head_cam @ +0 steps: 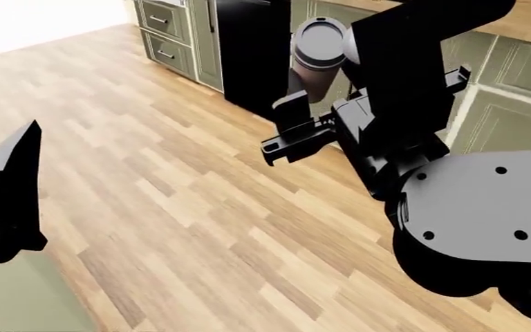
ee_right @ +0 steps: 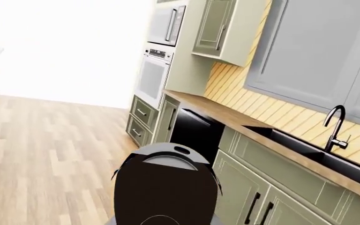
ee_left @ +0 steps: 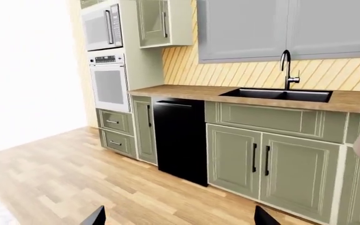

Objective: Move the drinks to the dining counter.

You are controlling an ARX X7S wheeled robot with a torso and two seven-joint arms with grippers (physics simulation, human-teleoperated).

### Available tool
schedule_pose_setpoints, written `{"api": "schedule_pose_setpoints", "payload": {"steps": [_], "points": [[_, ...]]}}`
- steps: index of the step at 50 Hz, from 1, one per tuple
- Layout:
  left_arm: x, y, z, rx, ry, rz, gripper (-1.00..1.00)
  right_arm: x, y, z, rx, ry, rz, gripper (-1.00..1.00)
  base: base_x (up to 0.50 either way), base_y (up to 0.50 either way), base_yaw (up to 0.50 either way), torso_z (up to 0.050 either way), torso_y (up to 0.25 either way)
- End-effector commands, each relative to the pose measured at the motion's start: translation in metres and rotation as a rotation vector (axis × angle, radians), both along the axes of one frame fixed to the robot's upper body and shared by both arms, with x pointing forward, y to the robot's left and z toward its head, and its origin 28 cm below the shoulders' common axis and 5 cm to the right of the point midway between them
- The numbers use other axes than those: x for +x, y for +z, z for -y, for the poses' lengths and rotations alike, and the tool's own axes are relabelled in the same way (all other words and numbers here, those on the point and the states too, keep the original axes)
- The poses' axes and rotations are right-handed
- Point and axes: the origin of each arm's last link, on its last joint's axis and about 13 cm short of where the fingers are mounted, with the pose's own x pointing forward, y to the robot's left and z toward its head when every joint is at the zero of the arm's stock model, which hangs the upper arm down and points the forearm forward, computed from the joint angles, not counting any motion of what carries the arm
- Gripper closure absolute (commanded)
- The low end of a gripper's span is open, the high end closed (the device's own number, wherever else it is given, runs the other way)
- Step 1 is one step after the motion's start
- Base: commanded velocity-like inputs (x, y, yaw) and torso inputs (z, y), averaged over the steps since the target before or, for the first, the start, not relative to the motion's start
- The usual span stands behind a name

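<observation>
Right pincer (head_cam: 317, 111) grips the brown paper cup (head_cam: 319, 59) aloft

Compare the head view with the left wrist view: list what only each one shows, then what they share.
Only the head view shows the left arm's dark shell at the view's left edge.

Only the left wrist view shows the black sink, its faucet, the wall oven and the microwave.

Both show the paper cup held in the right gripper, the black dishwasher and the green drawers beside it.
</observation>
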Motion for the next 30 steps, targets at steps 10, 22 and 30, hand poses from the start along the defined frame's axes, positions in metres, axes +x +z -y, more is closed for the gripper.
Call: {"api": "schedule_pose_setpoints", "payload": {"steps": [10, 22, 30], "points": [[-0.0001, -0.0009, 0.0, 0.0, 0.001, -0.002, -1.0, 0.0011, -0.0005, 0.0008, -0.015, -0.013, 0.007, 1.0, 0.17, 0.16, 0.5, 0.0, 0.0], [-0.0007, -0.0002, -0.0006, 0.0, 0.002, 0.0, -1.0, 0.0012, 0.0011, 0.0009, 0.002, -0.018, 0.009, 1.0, 0.16, 0.19, 0.44, 0.001, 0.0], [0.0005, 0.0007, 0.0003, 0.001, -0.002, 0.001, -1.0, 0.0016, 0.0004, 0.0014, -0.059, -0.043, 0.047, 1.0, 0.0, 0.0, 0.29, 0.0, 0.002]]}}
